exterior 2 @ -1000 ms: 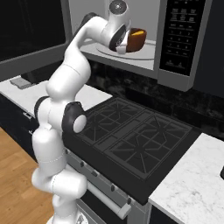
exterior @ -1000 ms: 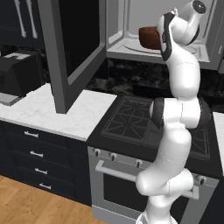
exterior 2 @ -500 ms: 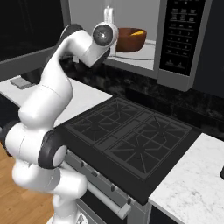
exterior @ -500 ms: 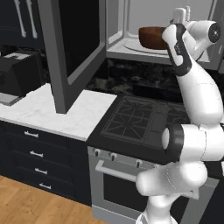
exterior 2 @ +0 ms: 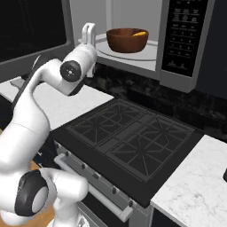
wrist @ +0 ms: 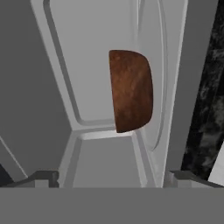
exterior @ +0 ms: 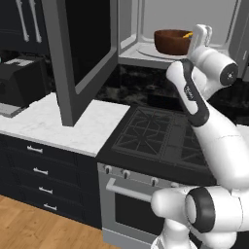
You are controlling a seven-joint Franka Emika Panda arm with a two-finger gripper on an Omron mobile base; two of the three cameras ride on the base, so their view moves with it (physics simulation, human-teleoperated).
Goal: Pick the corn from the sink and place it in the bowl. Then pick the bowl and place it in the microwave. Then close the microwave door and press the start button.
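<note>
We found the bowl [exterior 2: 127,40], with the corn [exterior 2: 139,33] in it, seated on the microwave [exterior 2: 177,40] turntable, gripper [wrist: 113,177] jaws wide and empty just outside; our worry was the arm fouling the open microwave door [exterior: 82,53] while swinging it shut

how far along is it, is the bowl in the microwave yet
Done: the yellow corn cob lies in the round reddish-brown bowl, which sits inside the grey microwave. In hand: nothing; the claw is open, clear of the bowl. Left: the dark tinted-glass microwave door stands open, and the start button needs pressing.
</note>
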